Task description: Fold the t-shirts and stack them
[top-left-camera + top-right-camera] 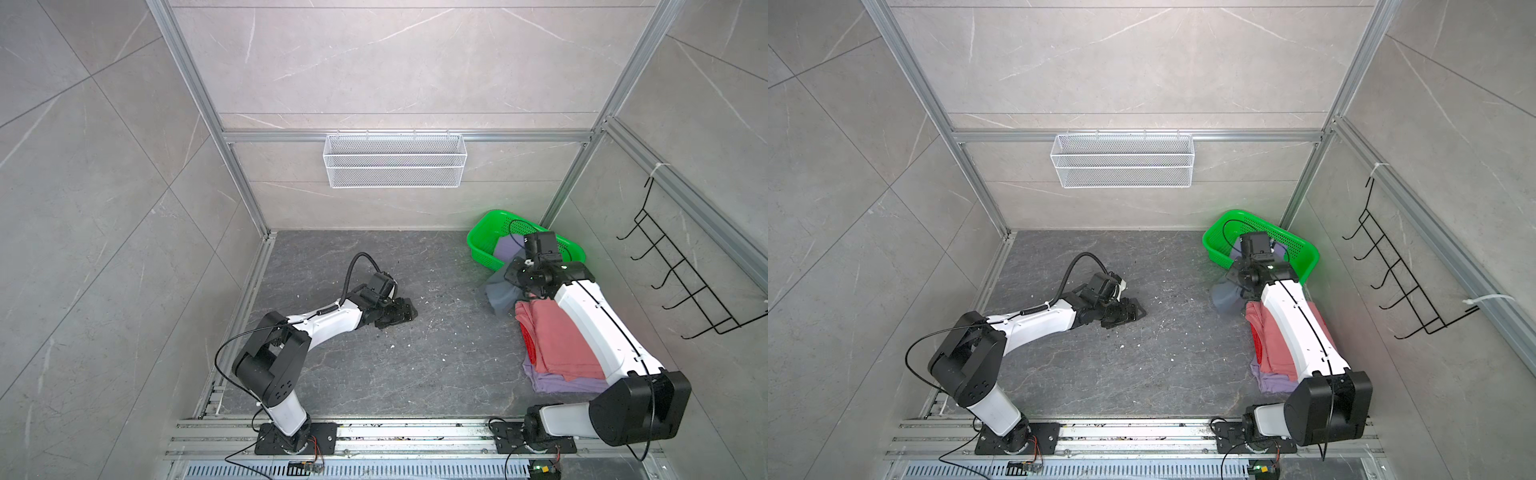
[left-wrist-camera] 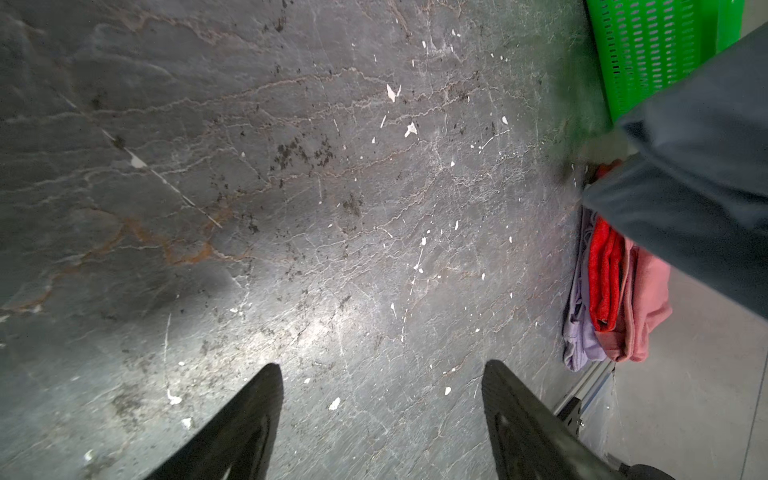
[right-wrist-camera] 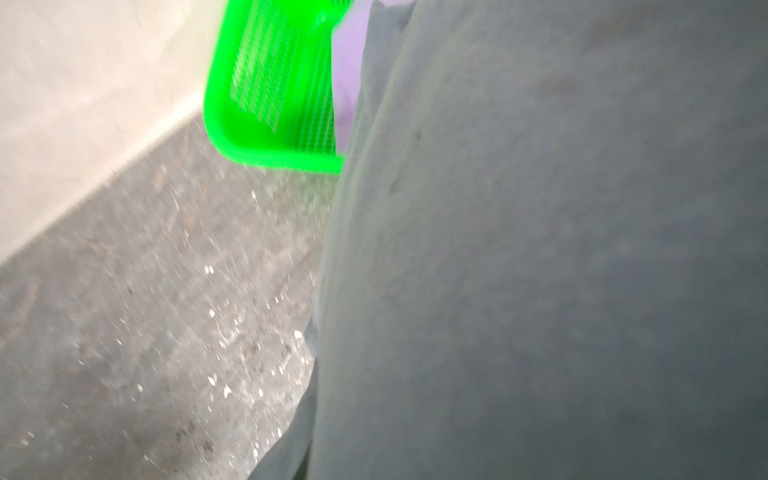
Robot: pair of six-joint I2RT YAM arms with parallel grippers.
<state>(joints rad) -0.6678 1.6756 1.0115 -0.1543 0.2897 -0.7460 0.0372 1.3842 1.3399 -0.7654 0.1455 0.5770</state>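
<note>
Cloth of the slate blue-grey t-shirt (image 1: 500,297) is being pinched by the right gripper (image 1: 513,276). Its jaws are being kept nearly closed on the fabric, though the fingertips are being hidden by the wrist in both top views and by the cloth in the right wrist view.

The shirt is being hung as a bunched fan right of centre in both top views, just below the green basket (image 1: 478,239) and just above the folded stack. Whether its lower edge is touching the table (image 1: 374,365) cannot be told.

One relation is being judged decisive for the coming move: bare table is lying to the left of the hanging shirt, between it and the left gripper (image 1: 398,316). The right arm is far nearer. The left gripper is being held well apart, spread wide and empty. The shirt's long axis is being drawn downward from the grip; collar and hem cannot be told apart.

The cloth is being seen as matte, limp and softly creased. The basket is glossy slotted plastic, with lavender cloth (image 1: 509,249) lying inside. In the stack, a salmon-pink t-shirt (image 1: 561,340) is being carried on a red layer (image 2: 604,274) over a lavender t-shirt (image 1: 557,385), all with rounded folds. The table is dark, veined and speckled.
</note>
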